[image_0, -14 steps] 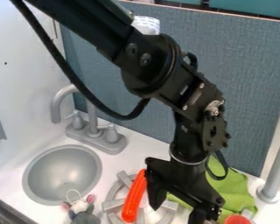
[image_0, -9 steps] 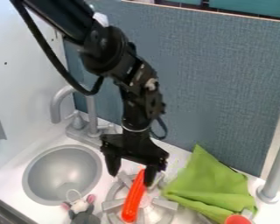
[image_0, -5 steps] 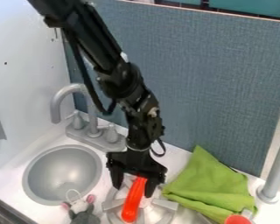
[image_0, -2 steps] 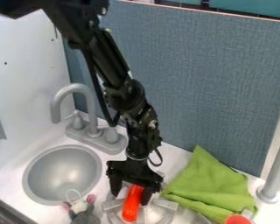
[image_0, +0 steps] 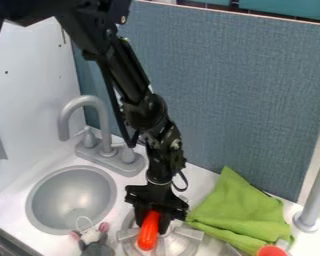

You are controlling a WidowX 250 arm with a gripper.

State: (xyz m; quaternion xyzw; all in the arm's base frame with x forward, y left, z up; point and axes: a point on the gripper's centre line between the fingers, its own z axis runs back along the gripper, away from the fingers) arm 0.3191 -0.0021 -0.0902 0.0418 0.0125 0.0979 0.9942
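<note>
On the stove burner (image_0: 189,232), a long red object (image_0: 147,239) lies across the raised prongs (image_0: 127,234), its upper end clasped by the gripper (image_0: 152,229). Gripped off-centre, it could swivel, or snag a prong if lifted at a tilt.

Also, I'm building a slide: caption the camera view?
Black pincer at an orange-red rod over the stove burner, between sink and green cloth.
</note>
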